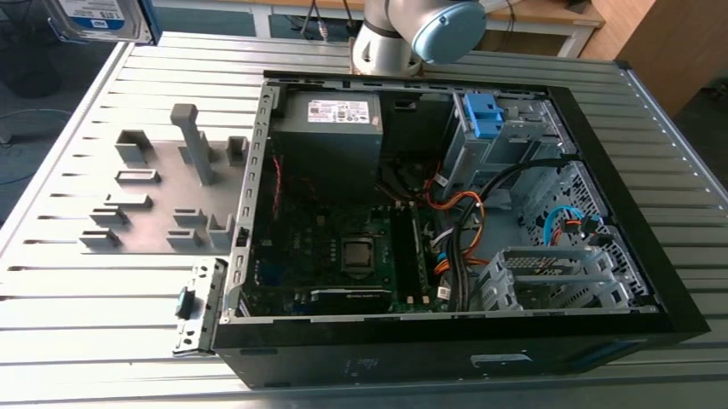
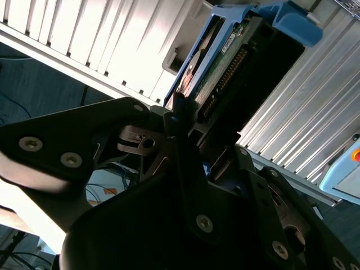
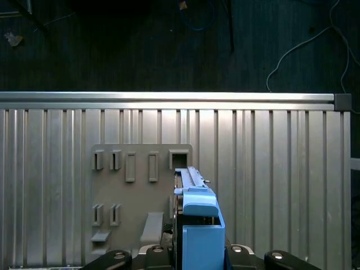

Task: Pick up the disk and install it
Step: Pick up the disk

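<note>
Disk: you are looking at one flat, silver, rectangular disk (image 1: pixel 102 17) with a white-and-blue label and a blue plastic bracket. It is hanging clear of the table at the exterior view's upper left, and the frame edge is cutting off its top.
Disk, close up: the second wrist view is showing it edge-on (image 2: pixel 225 59), hiding the label. In the first wrist view the blue bracket (image 3: pixel 198 225) is covering the body.
Gripper: the black two-fingered gripper (image 2: pixel 183 118) is pinching the disk. The second wrist view is showing most of the fingers.
Plate: one grey plastic fixture plate (image 3: pixel 140 185) with slots and posts is lying on the ribbed aluminium table (image 3: pixel 281 169).
Case: one open black computer tower (image 1: pixel 455 362) is lying beside the plate, holding one grey metal box (image 1: pixel 330 128) and one light-blue clip (image 1: pixel 483 115).
</note>
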Tool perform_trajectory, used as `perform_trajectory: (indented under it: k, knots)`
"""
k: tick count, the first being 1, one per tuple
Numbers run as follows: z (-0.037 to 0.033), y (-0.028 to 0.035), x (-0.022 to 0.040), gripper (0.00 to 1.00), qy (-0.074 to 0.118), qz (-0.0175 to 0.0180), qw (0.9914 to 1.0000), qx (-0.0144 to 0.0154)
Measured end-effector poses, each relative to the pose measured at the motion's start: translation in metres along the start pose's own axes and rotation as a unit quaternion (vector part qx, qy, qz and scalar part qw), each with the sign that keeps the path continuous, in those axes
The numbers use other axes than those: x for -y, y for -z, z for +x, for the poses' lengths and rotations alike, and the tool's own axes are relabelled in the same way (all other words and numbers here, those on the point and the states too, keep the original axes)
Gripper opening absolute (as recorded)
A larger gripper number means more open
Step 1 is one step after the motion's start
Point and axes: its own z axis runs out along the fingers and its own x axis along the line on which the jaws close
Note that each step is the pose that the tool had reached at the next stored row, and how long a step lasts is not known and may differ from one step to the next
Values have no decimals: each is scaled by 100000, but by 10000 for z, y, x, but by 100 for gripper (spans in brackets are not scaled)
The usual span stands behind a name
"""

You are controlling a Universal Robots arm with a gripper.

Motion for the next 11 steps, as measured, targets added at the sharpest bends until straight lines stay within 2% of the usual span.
perform_trajectory:
  k: [11]
  knots:
    - [-2, 0, 97, 36, -2, -1, 100000, -2]
